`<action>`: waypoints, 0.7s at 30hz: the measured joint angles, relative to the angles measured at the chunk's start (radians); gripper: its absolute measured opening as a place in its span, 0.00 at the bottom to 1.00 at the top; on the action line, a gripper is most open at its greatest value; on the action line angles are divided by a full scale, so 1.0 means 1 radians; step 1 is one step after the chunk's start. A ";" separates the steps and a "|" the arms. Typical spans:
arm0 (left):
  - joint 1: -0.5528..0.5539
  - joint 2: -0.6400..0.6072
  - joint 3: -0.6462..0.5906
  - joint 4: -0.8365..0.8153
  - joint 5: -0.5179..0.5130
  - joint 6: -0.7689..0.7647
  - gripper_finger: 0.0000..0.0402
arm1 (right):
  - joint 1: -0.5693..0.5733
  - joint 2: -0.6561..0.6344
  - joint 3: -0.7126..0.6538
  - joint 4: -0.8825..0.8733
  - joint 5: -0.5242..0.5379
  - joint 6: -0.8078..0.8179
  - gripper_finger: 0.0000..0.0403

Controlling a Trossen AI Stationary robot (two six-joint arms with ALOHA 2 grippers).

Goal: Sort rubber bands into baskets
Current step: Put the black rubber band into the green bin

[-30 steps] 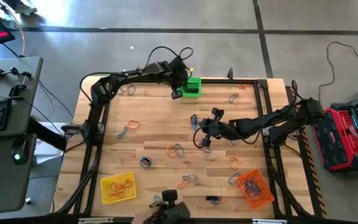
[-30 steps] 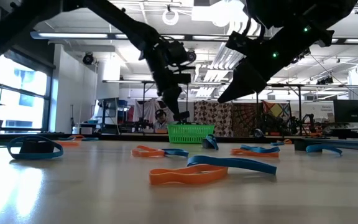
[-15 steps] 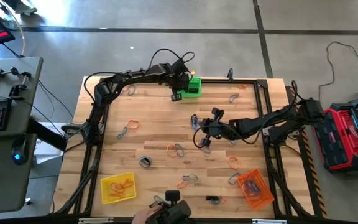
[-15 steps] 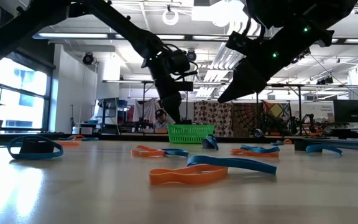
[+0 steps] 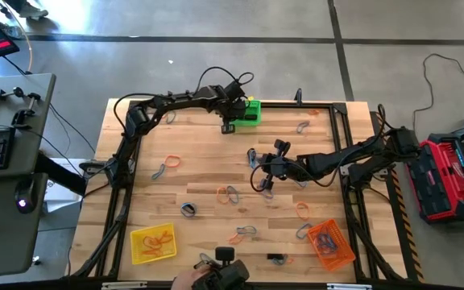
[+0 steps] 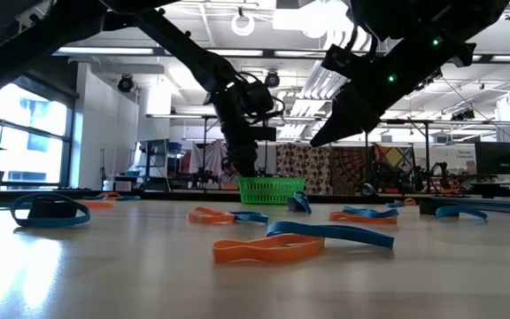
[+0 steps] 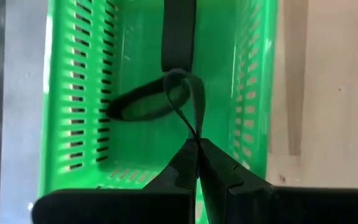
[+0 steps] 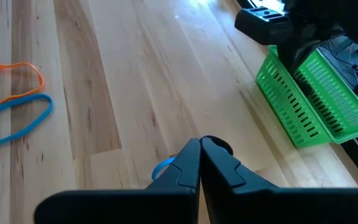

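Observation:
The green basket (image 5: 250,113) stands at the table's far edge. My left gripper (image 7: 196,144) hangs over it, shut on a black rubber band (image 7: 182,93) that reaches down into the basket. My right gripper (image 5: 264,187) is held above the middle of the table, shut with nothing between its fingers; a blue band (image 8: 163,168) lies on the wood below it. Several orange, blue and dark bands (image 5: 228,193) are scattered flat over the table. The yellow basket (image 5: 153,243) and the orange basket (image 5: 330,244) stand near the front edge, the yellow one with orange bands inside, the orange one with blue bands. My left gripper pinches the black band between its two fingertips at one end of the loop (image 7: 195,132). The fingers come from above, slanting down into the green basket. The band is twisted below them, and its far loop (image 7: 138,106) lies on the basket's floor.
A person's hand (image 5: 190,279) with a black device (image 5: 220,266) shows at the near edge. Dark frame rails (image 5: 349,161) run along the table's left and right sides. In the low view, an orange band (image 6: 255,251) and a blue one (image 6: 330,232) lie close to the camera.
My left gripper has sunk toward the green basket and rolled a little, staying shut on the black band, which has gone down into the basket with it.

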 joint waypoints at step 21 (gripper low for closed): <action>-0.004 0.000 0.000 0.001 -0.062 0.020 0.28 | 0.000 0.000 0.000 -0.001 0.001 0.000 0.00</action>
